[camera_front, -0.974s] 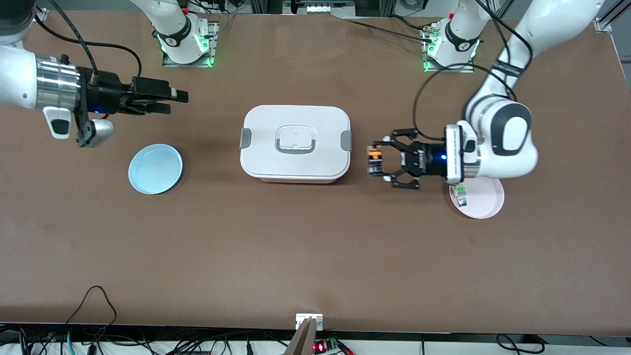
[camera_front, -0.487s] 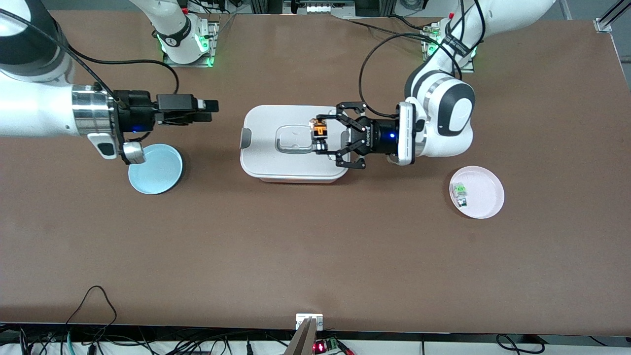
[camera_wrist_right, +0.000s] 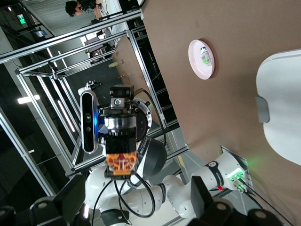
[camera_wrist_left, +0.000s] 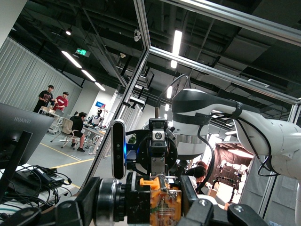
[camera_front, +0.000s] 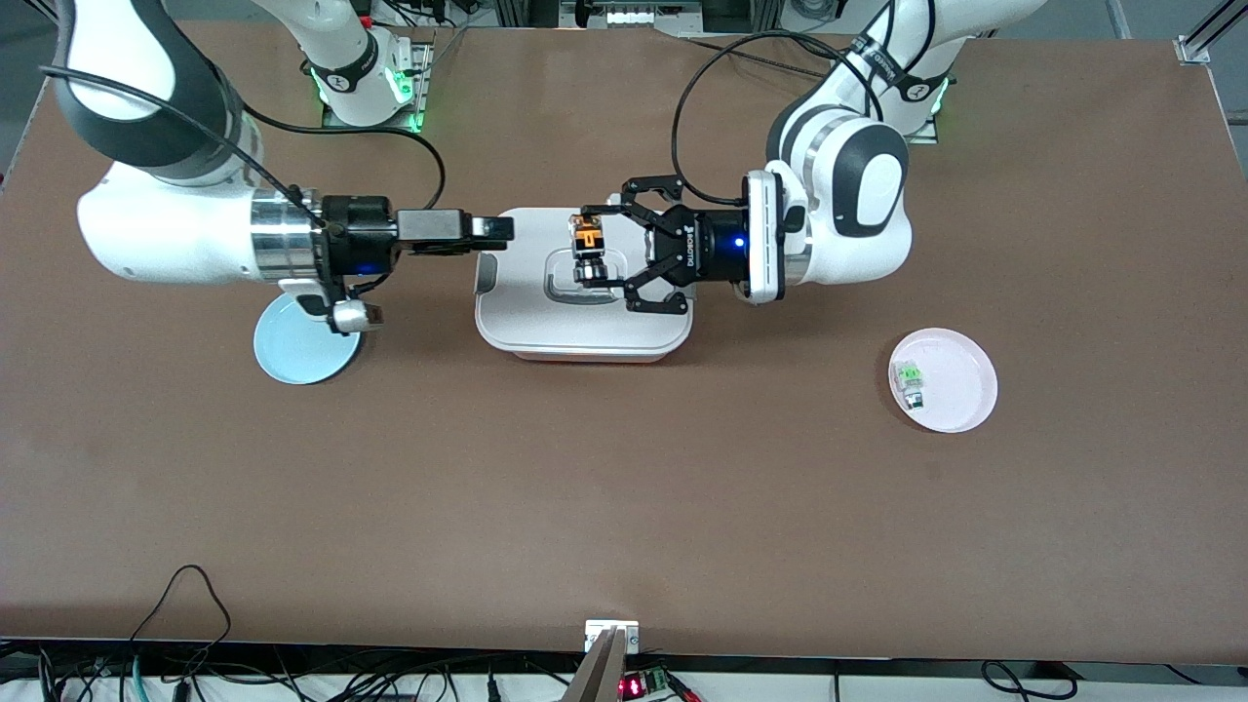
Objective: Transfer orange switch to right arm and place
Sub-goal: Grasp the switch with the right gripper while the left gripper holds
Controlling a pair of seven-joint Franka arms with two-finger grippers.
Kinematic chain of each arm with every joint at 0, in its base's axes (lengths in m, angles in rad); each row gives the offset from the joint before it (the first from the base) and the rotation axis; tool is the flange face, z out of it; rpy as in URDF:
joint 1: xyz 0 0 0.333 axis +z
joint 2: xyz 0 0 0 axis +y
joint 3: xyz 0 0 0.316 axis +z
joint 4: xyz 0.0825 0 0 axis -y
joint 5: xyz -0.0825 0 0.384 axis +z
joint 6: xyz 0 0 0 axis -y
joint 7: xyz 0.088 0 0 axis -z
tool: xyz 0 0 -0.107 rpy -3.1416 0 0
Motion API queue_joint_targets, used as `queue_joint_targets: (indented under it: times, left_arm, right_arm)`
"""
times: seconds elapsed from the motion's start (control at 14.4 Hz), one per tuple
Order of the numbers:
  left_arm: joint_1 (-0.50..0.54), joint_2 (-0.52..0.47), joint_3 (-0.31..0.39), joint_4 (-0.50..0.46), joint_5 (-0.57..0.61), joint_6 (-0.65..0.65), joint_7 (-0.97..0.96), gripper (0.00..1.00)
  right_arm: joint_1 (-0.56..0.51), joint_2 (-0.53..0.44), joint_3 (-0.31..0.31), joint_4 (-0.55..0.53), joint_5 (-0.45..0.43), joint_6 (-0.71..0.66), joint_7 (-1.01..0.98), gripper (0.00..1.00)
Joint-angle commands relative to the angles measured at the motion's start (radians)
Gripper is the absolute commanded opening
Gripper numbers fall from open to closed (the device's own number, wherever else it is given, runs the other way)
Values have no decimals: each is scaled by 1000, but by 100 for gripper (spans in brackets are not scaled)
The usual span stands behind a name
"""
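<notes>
The orange switch (camera_front: 586,250), a small black button with an orange rear, hangs over the white lidded box (camera_front: 585,331). My left gripper (camera_front: 588,252) is shut on it and holds it level, lying crosswise between the fingers. In the left wrist view the switch (camera_wrist_left: 160,200) sits clamped between the pads. My right gripper (camera_front: 495,234), on the silver-wristed arm, is over the box's edge, a short gap from the switch and facing it. In the right wrist view its fingers (camera_wrist_right: 47,207) stand wide apart with nothing between them, and the switch (camera_wrist_right: 121,165) shows ahead, apart from them.
A light blue plate (camera_front: 297,356) lies toward the right arm's end, partly under that arm's wrist. A pink plate (camera_front: 960,390) toward the left arm's end holds a small green-and-clear part (camera_front: 910,382).
The left arm carried the switch from beside the pink plate to over the white box. The right arm swung in from its end of the table to the box's edge, fingers still apart.
</notes>
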Motion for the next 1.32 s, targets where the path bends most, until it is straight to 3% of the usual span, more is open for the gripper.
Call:
queue_joint_targets:
  times: [0.0, 0.42, 0.56, 0.63, 0.83, 0.97, 1.11, 1.25]
  left_arm:
    - [-17, -20, 2, 3, -31, 30, -13, 0]
    - [-19, -23, 2, 5, -32, 30, -27, 0]
    - [-27, -23, 0, 5, -31, 30, -39, 0]
    - [-27, -23, -2, 5, -31, 37, -39, 0]
    - [-30, -23, -5, 5, -31, 62, -39, 0]
    - [-30, -23, -5, 5, -31, 62, -39, 0]
    - [-30, -23, -5, 5, -31, 62, -39, 0]
    - [-30, -23, -5, 5, -32, 62, -39, 0]
  right_arm:
    - [30, 0, -4, 0, 41, 22, 10, 98]
    - [117, 15, -4, 5, 96, 130, 32, 96]
    - [124, 22, -4, 10, 103, 130, 32, 90]
    - [124, 22, -4, 11, 109, 131, 30, 82]
    - [124, 22, -4, 25, 110, 130, 30, 38]
    - [124, 22, -4, 25, 110, 130, 30, 20]
    - [124, 22, -6, 25, 109, 130, 29, 7]
    - [124, 22, -6, 25, 109, 130, 29, 5]
